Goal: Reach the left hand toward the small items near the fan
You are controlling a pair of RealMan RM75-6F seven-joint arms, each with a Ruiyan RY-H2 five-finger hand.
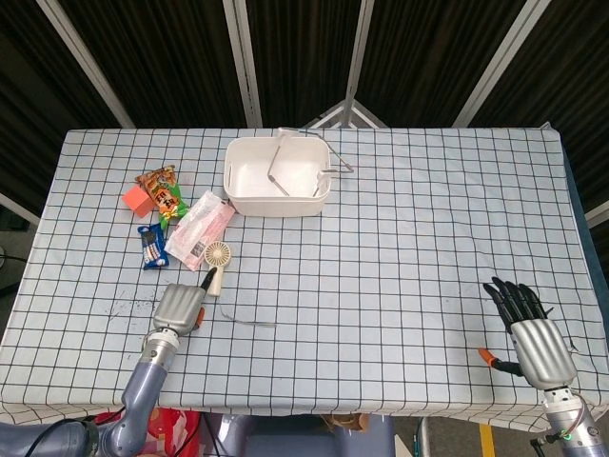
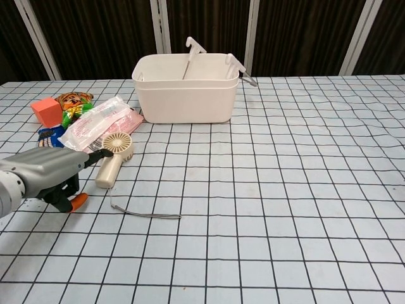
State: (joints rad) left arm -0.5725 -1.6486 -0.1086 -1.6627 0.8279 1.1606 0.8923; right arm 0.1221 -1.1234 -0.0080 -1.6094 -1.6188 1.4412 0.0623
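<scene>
small items (image 1: 181, 217) lie just beyond the fan (image 1: 215, 264), whose handle the empty, loosely extended left robot hand (image 1: 178, 306) nearly touches

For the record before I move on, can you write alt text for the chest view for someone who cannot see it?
The robot's left hand reaches across a checked table, dark fingertips right by a small cream handheld fan whose cord trails toward the camera. Behind the fan lie a pink packet, a snack bag and an orange block; a white basket stands further back.
</scene>
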